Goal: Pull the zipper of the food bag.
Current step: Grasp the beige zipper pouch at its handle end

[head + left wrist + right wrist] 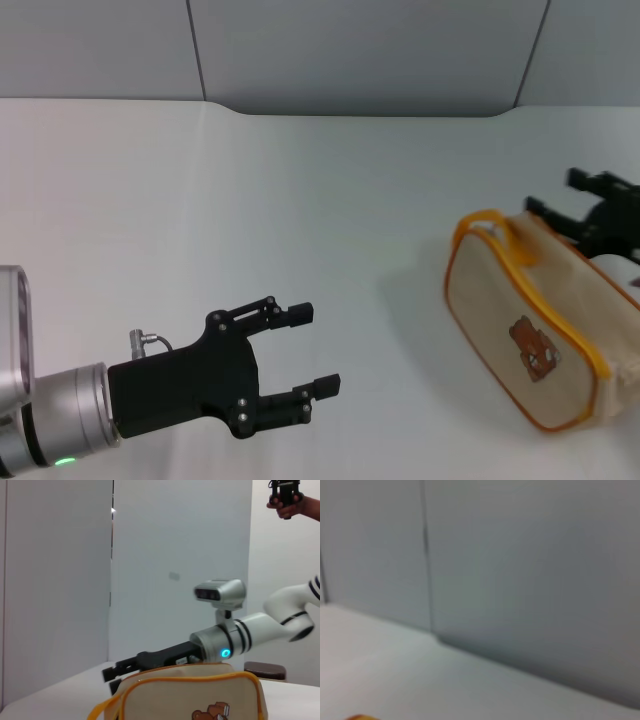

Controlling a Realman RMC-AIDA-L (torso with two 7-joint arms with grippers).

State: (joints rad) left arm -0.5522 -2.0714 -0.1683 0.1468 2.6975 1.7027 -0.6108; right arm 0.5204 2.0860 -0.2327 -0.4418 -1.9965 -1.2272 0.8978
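The food bag [520, 330] lies on the white table at the right, its bear print facing my left gripper and its loop handle [487, 222] at the far end. The zipper [568, 325] runs as a yellow-orange band along the bag's right upper edge; I cannot make out its pull tab. My right gripper [556, 196] is open, just behind the bag's far right side. My left gripper [314, 350] is open and empty, well left of the bag. The left wrist view shows the bag [190, 695] with the right gripper [114, 672] behind it. The right wrist view shows only an orange sliver [357, 717].
The white table [300, 180] ends at a grey wall [350, 50] at the back. In the left wrist view my right arm [250, 632] and its camera stand behind the bag, and a person's hand [287, 500] is up in the far corner.
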